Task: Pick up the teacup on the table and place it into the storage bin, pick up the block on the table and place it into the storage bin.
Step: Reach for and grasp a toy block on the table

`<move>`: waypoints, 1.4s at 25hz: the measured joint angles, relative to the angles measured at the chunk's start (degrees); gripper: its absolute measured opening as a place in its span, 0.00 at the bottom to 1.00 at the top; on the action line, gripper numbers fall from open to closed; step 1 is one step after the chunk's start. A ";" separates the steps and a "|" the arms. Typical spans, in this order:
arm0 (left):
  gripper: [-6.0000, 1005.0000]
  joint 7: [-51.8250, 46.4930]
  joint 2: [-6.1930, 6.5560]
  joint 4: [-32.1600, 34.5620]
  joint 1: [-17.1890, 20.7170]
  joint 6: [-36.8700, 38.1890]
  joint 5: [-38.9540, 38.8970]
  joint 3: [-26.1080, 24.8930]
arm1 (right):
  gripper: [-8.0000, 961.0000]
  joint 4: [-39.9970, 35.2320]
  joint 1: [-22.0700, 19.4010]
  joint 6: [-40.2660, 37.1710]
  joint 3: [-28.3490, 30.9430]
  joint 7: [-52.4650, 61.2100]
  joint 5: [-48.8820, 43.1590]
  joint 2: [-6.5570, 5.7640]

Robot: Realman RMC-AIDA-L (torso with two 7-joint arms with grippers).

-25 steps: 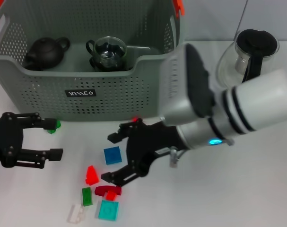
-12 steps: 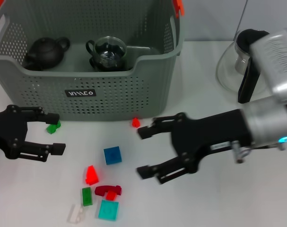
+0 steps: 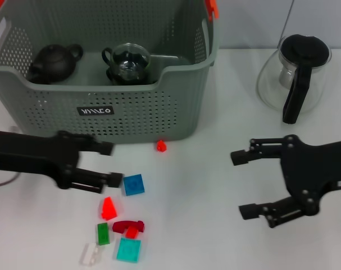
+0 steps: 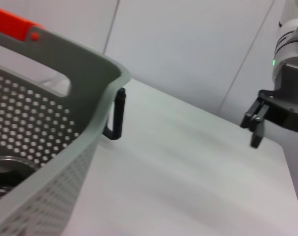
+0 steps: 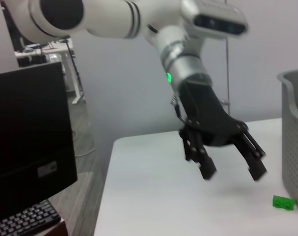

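The storage bin (image 3: pixel 136 115), a grey perforated basket, stands at the back left. A glass teacup (image 3: pixel 130 61) and a black teapot (image 3: pixel 53 62) sit inside it. Several small blocks lie in front of it: blue (image 3: pixel 133 184), a small red one (image 3: pixel 160 146), red (image 3: pixel 108 208), green (image 3: pixel 103 233), teal (image 3: pixel 128 250). My left gripper (image 3: pixel 110 164) is open and empty just left of the blue block. It also shows in the right wrist view (image 5: pixel 233 172). My right gripper (image 3: pixel 240 184) is open and empty over bare table at the right.
A glass pot with a black lid and handle (image 3: pixel 294 76) stands at the back right. A dark red piece (image 3: pixel 128 226) and a white piece (image 3: pixel 90 254) lie among the blocks. Another green block (image 5: pixel 284 202) lies by the bin's wall (image 5: pixel 293 137).
My right arm has pulled back from over the blocks to the right, still open and empty. My left gripper has moved right, up to the blue block.
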 joint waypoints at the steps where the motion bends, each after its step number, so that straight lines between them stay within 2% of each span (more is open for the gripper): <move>1: 0.86 0.03 -0.90 0.22 -0.41 -0.90 0.37 0.98 | 0.97 0.00 -0.15 -0.99 0.94 -0.21 -0.21 -0.01; 3: 0.85 0.23 -1.79 1.10 -0.68 -2.33 0.54 3.96 | 0.97 -0.02 -0.42 -2.35 2.68 -0.36 -0.44 0.15; 5: 0.85 0.39 -2.04 2.62 -0.80 -2.94 0.54 6.88 | 0.97 0.00 -0.56 -3.21 4.03 -0.36 -0.55 0.77; 10: 0.85 -0.33 -1.99 8.93 -0.94 -2.48 0.60 12.55 | 0.97 1.08 -0.30 -2.42 4.99 0.00 -3.32 3.08; 12: 0.85 -2.10 -1.66 11.64 -1.55 -2.62 0.81 16.00 | 0.97 2.35 0.07 -2.08 4.96 0.11 -3.83 3.48; 15: 0.85 -5.21 -1.61 15.82 -3.51 -2.63 2.41 19.96 | 0.97 3.45 0.31 -1.46 4.91 0.98 -3.92 3.51; 18: 0.85 -7.20 -2.27 18.21 -6.16 -2.81 5.70 22.29 | 0.97 3.56 0.14 -1.35 5.00 2.58 -3.92 2.98; 21: 0.85 -9.29 -3.76 20.21 -8.13 -3.73 9.76 24.98 | 0.97 3.58 -0.23 -1.34 5.14 2.89 -4.09 2.45; 23: 0.85 -10.56 -5.48 22.34 -8.78 -4.57 12.87 27.17 | 0.97 3.59 -0.33 -1.27 5.16 2.76 -4.97 2.25; 25: 0.85 -12.57 -6.54 23.96 -8.81 -5.92 14.87 30.61 | 0.97 3.60 -0.28 -0.89 5.17 2.53 -6.34 2.23; 28: 0.85 -17.51 -6.43 23.95 -8.48 -8.86 15.40 36.49 | 0.97 3.61 0.15 0.83 5.17 1.91 -9.45 2.60; 35: 0.84 -23.65 -6.53 22.90 -7.74 -12.60 15.66 43.41 | 0.97 4.22 1.66 5.22 4.07 0.10 -12.82 3.41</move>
